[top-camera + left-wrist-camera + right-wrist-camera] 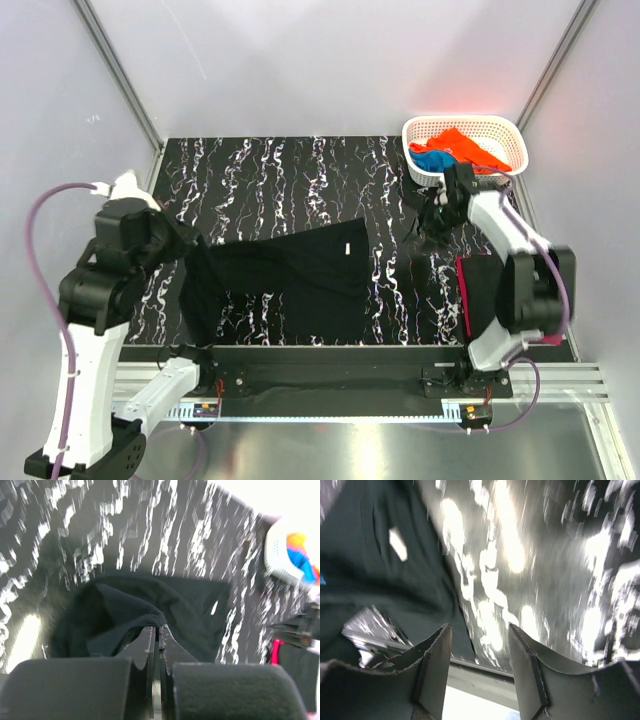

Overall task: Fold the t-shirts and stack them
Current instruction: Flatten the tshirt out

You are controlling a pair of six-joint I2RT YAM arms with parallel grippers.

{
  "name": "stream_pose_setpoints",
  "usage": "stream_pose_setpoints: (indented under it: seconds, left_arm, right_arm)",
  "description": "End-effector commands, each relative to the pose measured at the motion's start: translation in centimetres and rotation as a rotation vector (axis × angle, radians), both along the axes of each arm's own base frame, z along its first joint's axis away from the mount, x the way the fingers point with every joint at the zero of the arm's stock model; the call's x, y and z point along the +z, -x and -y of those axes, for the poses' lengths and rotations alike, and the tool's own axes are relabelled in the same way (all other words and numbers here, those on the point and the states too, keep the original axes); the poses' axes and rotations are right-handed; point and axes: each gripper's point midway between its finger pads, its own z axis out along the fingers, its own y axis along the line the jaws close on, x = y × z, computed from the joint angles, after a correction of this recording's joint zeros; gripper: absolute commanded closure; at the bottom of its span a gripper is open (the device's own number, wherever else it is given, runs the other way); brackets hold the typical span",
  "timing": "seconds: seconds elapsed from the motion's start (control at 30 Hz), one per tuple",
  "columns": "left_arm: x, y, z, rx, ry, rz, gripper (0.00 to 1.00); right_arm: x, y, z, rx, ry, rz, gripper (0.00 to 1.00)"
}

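A large black t-shirt (290, 285) lies partly spread on the marbled table (280, 170), a small white label (347, 248) at its upper right corner. My left gripper (195, 248) is shut on a bunched fold at the shirt's left edge, and the pinched cloth (150, 616) shows at the fingertips of the left gripper (161, 627). My right gripper (435, 228) hangs open right of the shirt. In the right wrist view the right gripper (480, 630) has nothing between its fingers, and the black t-shirt (380, 570) lies to its left.
A white lattice basket (500, 127) at the back right holds an orange t-shirt (455, 142) and a blue one (432, 160). A folded dark stack with a magenta edge (463, 295) lies under the right arm. The table's front rail (330, 352) runs along the near edge.
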Motion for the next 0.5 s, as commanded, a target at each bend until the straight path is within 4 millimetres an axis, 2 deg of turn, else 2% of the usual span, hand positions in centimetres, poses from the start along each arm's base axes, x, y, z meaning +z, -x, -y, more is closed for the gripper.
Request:
stream_pose_setpoints:
  seconds: [0.0,0.03,0.07,0.1,0.13,0.2,0.23,0.33,0.37,0.47]
  left_arm:
    - [-2.2,-0.2,1.9,-0.074,0.059,-0.062,1.0]
    - [-2.6,-0.1,2.2,-0.086,0.07,-0.072,1.0]
    - [-3.3,0.0,2.3,-0.09,0.071,-0.089,1.0]
    - [-3.4,0.0,2.3,-0.091,0.076,-0.093,1.0]
    - [-3.7,0.1,2.4,-0.091,0.084,-0.101,1.0]
    - [-4.1,0.3,2.5,-0.093,0.083,-0.107,1.0]
    - [-4.2,0.4,2.5,-0.099,0.082,-0.11,1.0]
    - [-4.7,0.7,2.5,-0.106,0.076,-0.124,1.0]
    - [-4.9,0.7,2.5,-0.105,0.075,-0.128,1.0]
    - [-5.5,1.1,2.4,-0.107,0.069,-0.143,1.0]
  right_arm:
    - [1.2,5.0,-2.7,0.127,-0.024,0.063,0.45]
    - [1.1,6.6,-4.2,0.166,-0.05,0.053,0.45]
    - [0.0,9.3,-5.0,0.193,-0.067,0.016,0.46]
    - [-0.3,10.1,-6.3,0.185,-0.091,0.013,0.46]
    - [-1.2,13.2,-8.0,0.25,-0.093,-0.015,0.47]
    - [-1.9,14.8,-9.7,0.252,-0.105,-0.027,0.48]
    - [-2.8,16.3,-10.1,0.273,-0.085,-0.045,0.48]
    - [-3.8,17.5,-10.8,0.231,-0.056,-0.071,0.53]
    - [-4.2,18.5,-11.3,0.247,-0.041,-0.086,0.53]
    - [-4.9,19.7,-11.7,0.215,-0.002,-0.087,0.53]
